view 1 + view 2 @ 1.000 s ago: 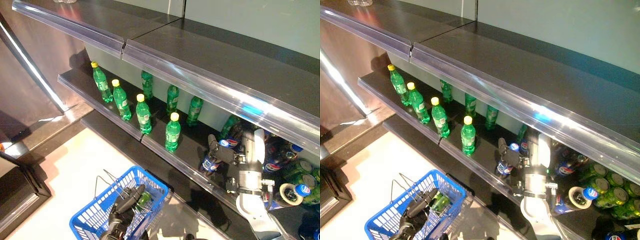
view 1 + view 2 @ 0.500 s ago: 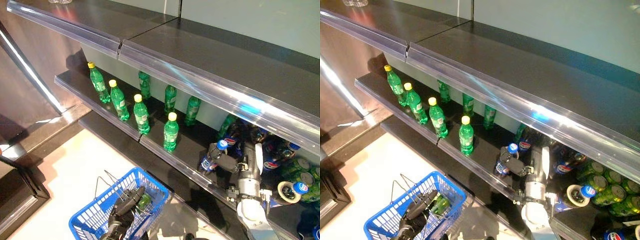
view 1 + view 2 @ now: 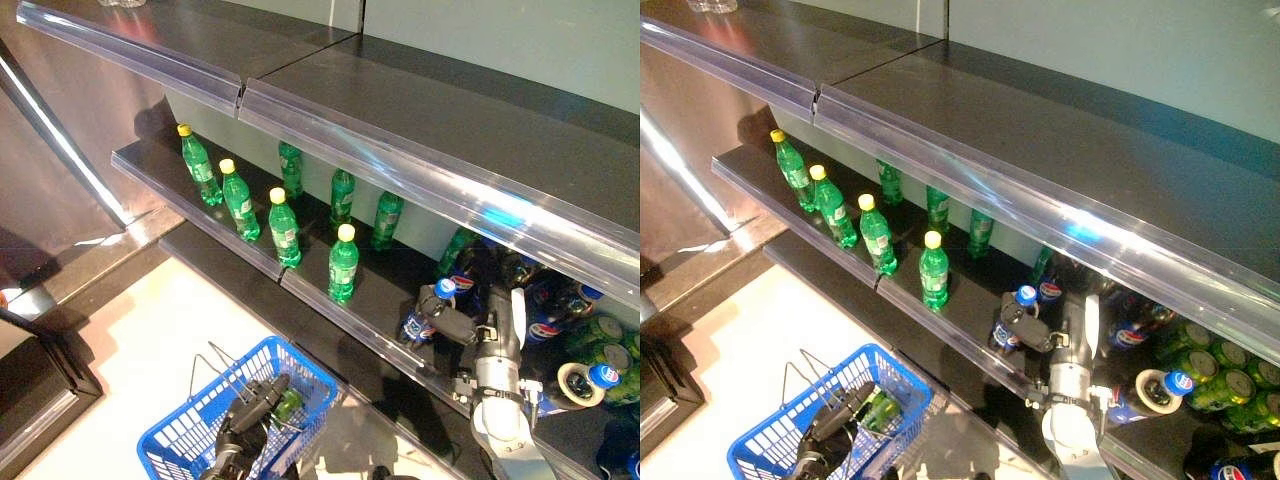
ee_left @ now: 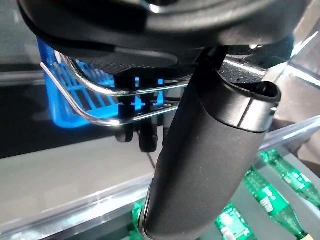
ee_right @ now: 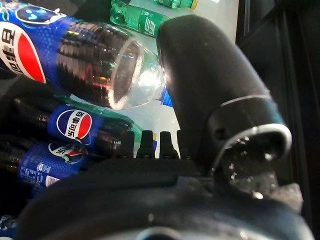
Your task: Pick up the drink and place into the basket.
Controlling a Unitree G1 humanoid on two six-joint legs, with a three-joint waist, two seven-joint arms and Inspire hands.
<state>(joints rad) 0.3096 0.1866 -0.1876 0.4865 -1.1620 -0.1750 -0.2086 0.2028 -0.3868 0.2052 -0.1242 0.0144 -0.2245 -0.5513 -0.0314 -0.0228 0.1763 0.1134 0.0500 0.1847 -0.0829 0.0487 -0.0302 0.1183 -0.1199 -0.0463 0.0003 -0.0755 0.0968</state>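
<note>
My right hand (image 3: 458, 326) reaches into the middle shelf and is open at a dark cola bottle with a blue cap (image 3: 424, 312), standing just behind the shelf's clear front rail. In the right wrist view the thumb (image 5: 210, 85) curls against the bottle (image 5: 95, 55). My left hand (image 3: 248, 418) is shut on the wire handles (image 4: 100, 92) of the blue basket (image 3: 180, 440), which hangs low at the left below the shelf. A green drink (image 3: 290, 403) lies in the basket.
Green bottles with yellow caps (image 3: 284, 228) stand in rows on the shelf's left part. Cola bottles (image 3: 545, 330) and green cans (image 3: 600, 335) crowd its right end. A clear rail (image 3: 345, 325) runs along the shelf's edge. An upper shelf (image 3: 400, 150) overhangs.
The view has shifted slightly. My right arm has lowered a little with the hand still open at the cola bottle. The blue basket hangs as before.
</note>
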